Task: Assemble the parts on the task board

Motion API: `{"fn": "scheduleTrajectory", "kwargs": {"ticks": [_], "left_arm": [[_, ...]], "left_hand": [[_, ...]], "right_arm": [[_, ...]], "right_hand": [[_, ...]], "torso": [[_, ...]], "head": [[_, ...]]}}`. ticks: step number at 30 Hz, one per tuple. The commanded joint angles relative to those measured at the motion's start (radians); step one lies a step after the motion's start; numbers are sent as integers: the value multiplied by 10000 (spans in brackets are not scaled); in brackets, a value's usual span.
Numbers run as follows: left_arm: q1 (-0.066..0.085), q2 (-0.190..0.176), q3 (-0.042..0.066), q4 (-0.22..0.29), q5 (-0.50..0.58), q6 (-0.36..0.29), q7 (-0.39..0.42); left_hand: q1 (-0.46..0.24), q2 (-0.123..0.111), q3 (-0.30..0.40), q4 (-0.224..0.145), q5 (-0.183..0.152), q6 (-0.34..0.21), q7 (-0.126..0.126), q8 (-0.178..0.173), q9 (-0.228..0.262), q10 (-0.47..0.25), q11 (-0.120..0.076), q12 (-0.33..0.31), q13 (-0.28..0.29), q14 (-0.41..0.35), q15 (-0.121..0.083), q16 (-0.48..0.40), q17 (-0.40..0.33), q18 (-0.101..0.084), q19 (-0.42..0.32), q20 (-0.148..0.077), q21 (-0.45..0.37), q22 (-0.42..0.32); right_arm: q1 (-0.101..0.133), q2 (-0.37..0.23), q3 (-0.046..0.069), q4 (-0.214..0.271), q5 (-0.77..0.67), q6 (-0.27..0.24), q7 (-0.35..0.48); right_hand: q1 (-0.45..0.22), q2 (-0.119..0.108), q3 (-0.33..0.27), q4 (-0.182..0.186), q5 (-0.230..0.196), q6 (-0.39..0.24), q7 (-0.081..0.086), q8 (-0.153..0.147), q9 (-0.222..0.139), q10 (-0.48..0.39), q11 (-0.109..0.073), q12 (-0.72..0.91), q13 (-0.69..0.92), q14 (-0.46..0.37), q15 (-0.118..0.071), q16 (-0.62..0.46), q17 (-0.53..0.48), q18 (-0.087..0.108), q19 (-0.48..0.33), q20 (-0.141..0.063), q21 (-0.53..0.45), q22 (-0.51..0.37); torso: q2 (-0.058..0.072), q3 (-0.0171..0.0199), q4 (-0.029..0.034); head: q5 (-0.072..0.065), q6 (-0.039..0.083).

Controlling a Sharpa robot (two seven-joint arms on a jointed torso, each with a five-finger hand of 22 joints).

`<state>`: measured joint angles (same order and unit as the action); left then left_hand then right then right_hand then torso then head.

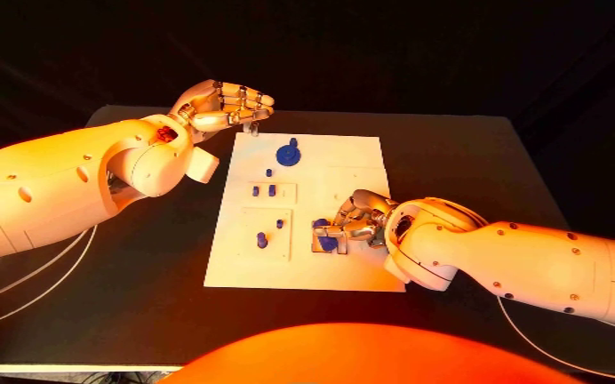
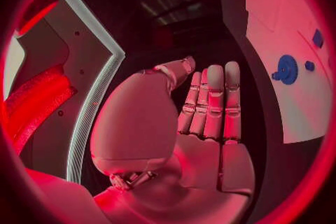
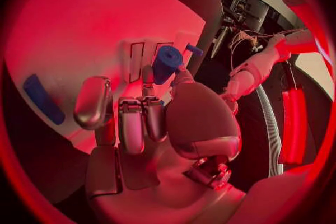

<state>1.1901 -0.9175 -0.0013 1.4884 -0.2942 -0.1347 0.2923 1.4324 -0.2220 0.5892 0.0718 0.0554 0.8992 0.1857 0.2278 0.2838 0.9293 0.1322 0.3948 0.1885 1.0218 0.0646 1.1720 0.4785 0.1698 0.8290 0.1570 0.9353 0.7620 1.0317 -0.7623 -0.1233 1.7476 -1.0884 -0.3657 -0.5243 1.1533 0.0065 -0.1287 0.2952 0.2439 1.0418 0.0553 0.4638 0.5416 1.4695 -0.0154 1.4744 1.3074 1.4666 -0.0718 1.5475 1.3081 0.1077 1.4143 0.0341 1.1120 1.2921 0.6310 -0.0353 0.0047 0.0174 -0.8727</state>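
**Right hand grips a blue part at the board's near right**

Right hand (image 1: 348,224) sits low over the white task board (image 1: 346,157), fingers curled around a blue cylindrical part (image 3: 167,63) near the board's near right corner. Left hand (image 1: 228,104) hovers off the board's far left corner, holding nothing, fingers straight and pressed together. Farther out, a round blue disc part (image 1: 289,153) lies toward the far end, with smaller blue pieces (image 1: 261,239) along the board's left half.

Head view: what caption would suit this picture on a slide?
The right hand holds a blue part on the white board, while the left hand hovers beyond its far corner.
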Motion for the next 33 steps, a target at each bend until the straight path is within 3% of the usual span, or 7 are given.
{"fn": "scheduleTrajectory", "kwargs": {"ticks": [1,6,11,15,20,24,33], "left_arm": [[5,4,6,29,59,150,64],[6,-11,6,30,59,148,55],[6,-16,6,35,59,151,51],[6,-30,6,36,59,151,49],[6,-56,5,43,59,145,46],[6,-67,5,50,59,140,50],[4,-98,5,60,58,108,91]], "left_hand": [[-24,45,-58,-19,-9,-61,24,55,-9,-84,12,52,10,-70,-19,-2,-13,129,-35,48,-69,-8],[-27,48,-65,-11,-9,-66,26,60,-12,-91,13,59,11,-74,-17,7,-12,129,-36,50,-74,-10],[-27,48,-65,-11,-9,-66,26,60,-12,-91,13,59,11,-74,-17,7,-12,129,-36,50,-74,-10],[-27,48,-65,-11,-9,-66,26,60,-12,-91,13,59,11,-74,-17,7,-12,129,-36,50,-74,-10],[-27,48,-65,-11,-9,-66,26,60,-12,-91,13,59,11,-74,-17,7,-12,129,-36,50,-74,-10],[-27,48,-65,-11,-9,-66,26,60,-12,-91,13,59,11,-74,-17,7,-12,129,-36,50,-74,-10],[-27,48,-65,-11,-9,-66,26,60,-12,-91,13,59,11,-74,-17,7,-12,129,-36,50,-74,-10]], "right_arm": [[-19,12,-6,-31,-251,-131,-112],[-21,-2,-6,-18,-453,90,-154],[-25,-94,-6,116,-687,186,-164],[-29,-310,-5,353,-890,166,-106],[-30,-711,-3,785,-994,189,88],[-31,-1029,-1,1059,-1018,68,261],[90,-2378,46,1505,-1006,-1076,1303]], "right_hand": [[-419,138,-298,4,-312,7,-68,87,40,440,-67,-65,1703,903,-92,22,1917,-177,25,-34,-64,18],[-1154,252,-912,6,-1209,-114,-38,194,110,388,-43,-178,1638,893,-73,2,1869,-161,0,-22,-206,2],[-1342,71,-996,11,-1405,-156,-27,214,119,379,-32,-200,1629,890,-64,-3,1859,-159,-2,-14,-235,8],[-1316,52,-971,0,-1386,-162,-26,219,121,385,-32,-190,1640,892,-63,-1,1866,-160,2,-12,-231,16],[60,113,-814,-70,-855,-226,-39,263,117,407,-43,-177,1679,899,-71,5,1898,-167,38,-18,-226,88],[879,81,-719,-90,-922,-283,-33,230,74,406,-41,-189,1686,899,-74,4,1901,-168,43,-21,-258,114],[1898,-242,-488,-91,-358,-844,251,-310,-202,339,192,-272,1650,881,112,-27,1818,-143,-31,115,-519,68]], "torso": [[1,2,9],[-6,-7,-2],[-3,1,4],[-8,3,3],[-7,-3,-1],[-6,7,-11],[-66,-5,-50]], "head": [[-9,1],[-8,1],[-5,1],[-4,1],[25,1],[25,1],[-159,1]]}}
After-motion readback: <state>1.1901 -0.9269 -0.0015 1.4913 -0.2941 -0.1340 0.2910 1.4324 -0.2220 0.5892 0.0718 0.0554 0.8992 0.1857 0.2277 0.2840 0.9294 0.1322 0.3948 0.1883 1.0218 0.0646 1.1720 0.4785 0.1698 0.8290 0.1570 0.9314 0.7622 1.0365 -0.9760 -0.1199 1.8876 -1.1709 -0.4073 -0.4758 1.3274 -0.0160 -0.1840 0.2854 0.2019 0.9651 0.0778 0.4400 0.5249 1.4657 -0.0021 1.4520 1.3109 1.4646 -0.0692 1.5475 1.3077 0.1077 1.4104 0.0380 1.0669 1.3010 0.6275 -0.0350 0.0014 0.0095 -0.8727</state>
